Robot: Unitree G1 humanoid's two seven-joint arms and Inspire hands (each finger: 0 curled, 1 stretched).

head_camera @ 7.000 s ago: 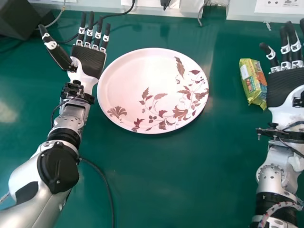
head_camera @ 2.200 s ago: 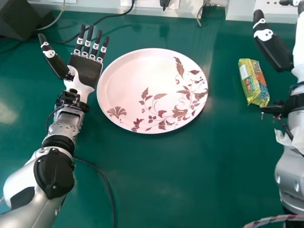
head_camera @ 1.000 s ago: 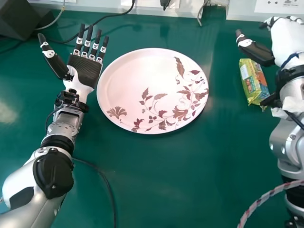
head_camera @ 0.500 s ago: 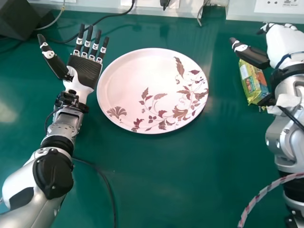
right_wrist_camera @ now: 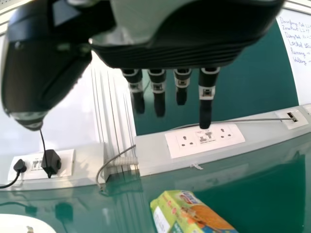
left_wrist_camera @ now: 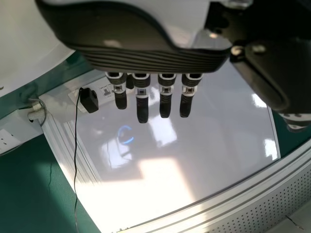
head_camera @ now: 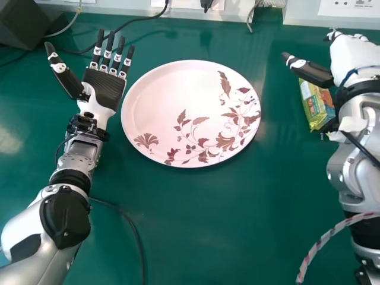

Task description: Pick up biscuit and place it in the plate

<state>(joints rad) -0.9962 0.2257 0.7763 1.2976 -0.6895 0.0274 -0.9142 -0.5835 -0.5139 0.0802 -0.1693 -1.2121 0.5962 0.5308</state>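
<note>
"Where's the oblong yellow-green biscuit packet?"
"Right of the round, pale, flower-patterned plate, near the right hand, whose fingers are straight."
"And the left hand?"
"Open, left of the plate."

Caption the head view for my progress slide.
Right hand close to the biscuit packet, left hand open beside the floral plate.
</note>
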